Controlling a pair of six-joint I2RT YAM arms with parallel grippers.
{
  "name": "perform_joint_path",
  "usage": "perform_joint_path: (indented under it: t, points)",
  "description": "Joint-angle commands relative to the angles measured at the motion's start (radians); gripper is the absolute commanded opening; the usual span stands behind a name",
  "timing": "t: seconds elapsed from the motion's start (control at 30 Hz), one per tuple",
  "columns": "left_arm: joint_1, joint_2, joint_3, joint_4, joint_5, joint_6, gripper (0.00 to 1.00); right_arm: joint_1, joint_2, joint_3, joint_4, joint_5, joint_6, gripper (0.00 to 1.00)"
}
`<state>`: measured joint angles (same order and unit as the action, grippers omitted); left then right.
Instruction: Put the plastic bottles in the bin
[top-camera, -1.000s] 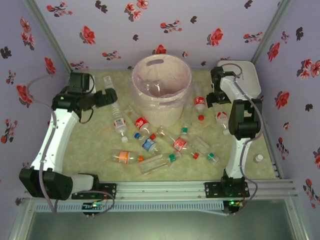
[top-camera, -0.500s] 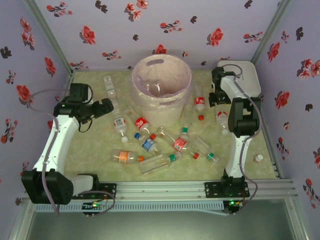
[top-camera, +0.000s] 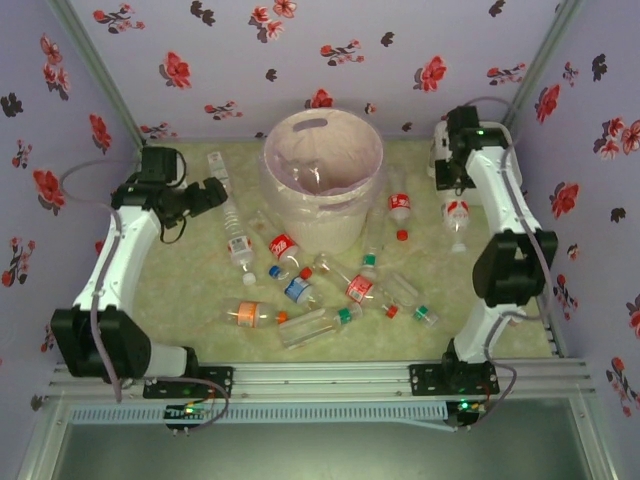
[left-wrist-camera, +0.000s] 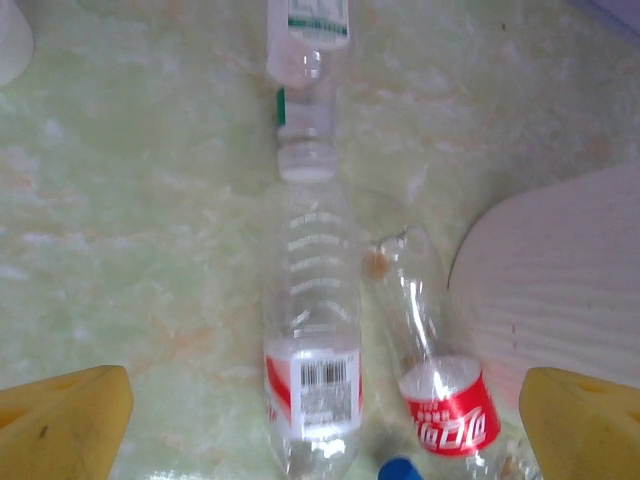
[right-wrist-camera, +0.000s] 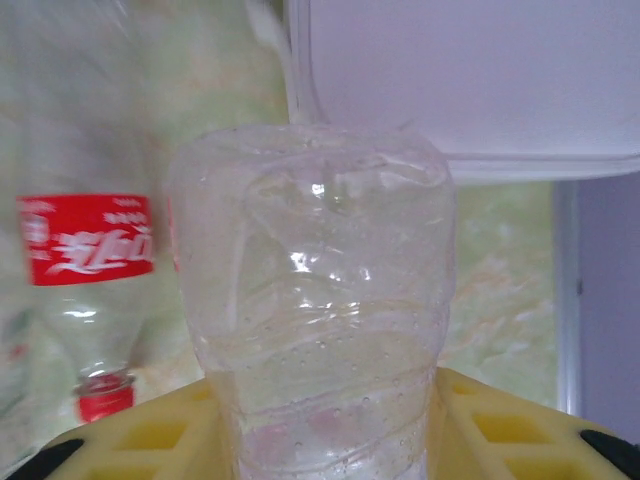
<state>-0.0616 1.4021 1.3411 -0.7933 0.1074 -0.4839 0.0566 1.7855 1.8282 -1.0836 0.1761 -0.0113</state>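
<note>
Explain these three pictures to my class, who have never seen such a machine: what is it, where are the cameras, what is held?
Two white robot arms are bolted to a pale green table. The wide picture looks down from above; the other two come from cameras on the wrists. Small clear plastic drink bottles lie beside a large round pale bin lined with a bag. The left claw stands open above two bottles. The right claw is shut on a clear bottle with a red label, near a white lidded box.
</note>
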Motion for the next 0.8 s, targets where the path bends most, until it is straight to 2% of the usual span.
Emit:
perform_joint_path:
  t: [0.0, 0.2, 0.3, 0.4, 0.57, 0.77]
  points:
    - [0.033, 0.071, 0.129, 0.033, 0.011, 0.032, 1.00, -0.006, -0.124, 0.098, -0.018, -0.099, 0.063, 0.40]
    - [0.066, 0.194, 0.182, 0.116, 0.039, -0.006, 1.00, -0.005, -0.257, 0.207, 0.183, -0.389, 0.247, 0.28]
    - [0.069, 0.239, 0.186, 0.160, 0.054, -0.020, 1.00, 0.009, -0.274, 0.233, 0.386, -0.531, 0.417, 0.28]
    - [0.069, 0.283, 0.202, 0.171, 0.075, -0.040, 1.00, 0.053, -0.238, 0.263, 0.586, -0.641, 0.581, 0.24]
    - [0.069, 0.319, 0.200, 0.188, 0.075, -0.057, 1.00, 0.182, -0.084, 0.431, 0.587, -0.645, 0.567, 0.24]
    - [0.069, 0.353, 0.187, 0.210, 0.060, -0.059, 0.97, 0.296, 0.087, 0.543, 0.452, -0.532, 0.447, 0.20]
